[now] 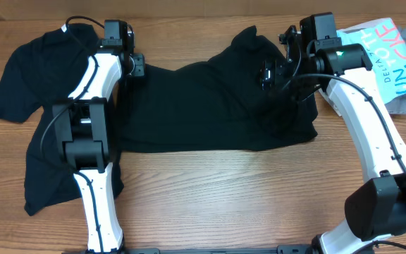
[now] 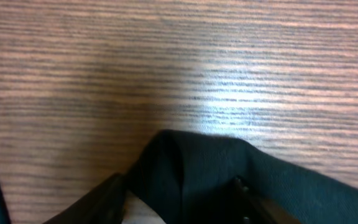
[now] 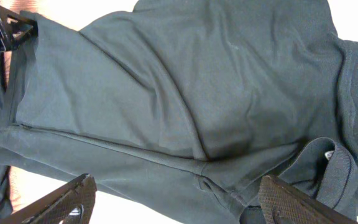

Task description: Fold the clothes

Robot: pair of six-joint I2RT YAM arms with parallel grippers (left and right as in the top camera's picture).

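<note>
Several of the clothes show in the overhead view. A black shirt (image 1: 210,106) lies partly folded across the middle of the table. A second black shirt (image 1: 34,77) lies spread at the left, partly under my left arm. My left gripper (image 1: 134,65) sits at the middle shirt's back left corner. In the left wrist view a fold of black cloth (image 2: 204,174) lies between its fingers (image 2: 98,199), with a gap beside the left one; the left gripper (image 2: 179,208) is half open and closing. My right gripper (image 1: 270,73) hangs wide open over the shirt's collar end (image 3: 197,93), the right gripper (image 3: 179,205) holding nothing.
A teal and white printed garment (image 1: 383,49) and a grey cloth (image 1: 404,102) are piled at the back right, beside my right arm. Bare wooden table (image 1: 224,190) runs along the front between the two arm bases.
</note>
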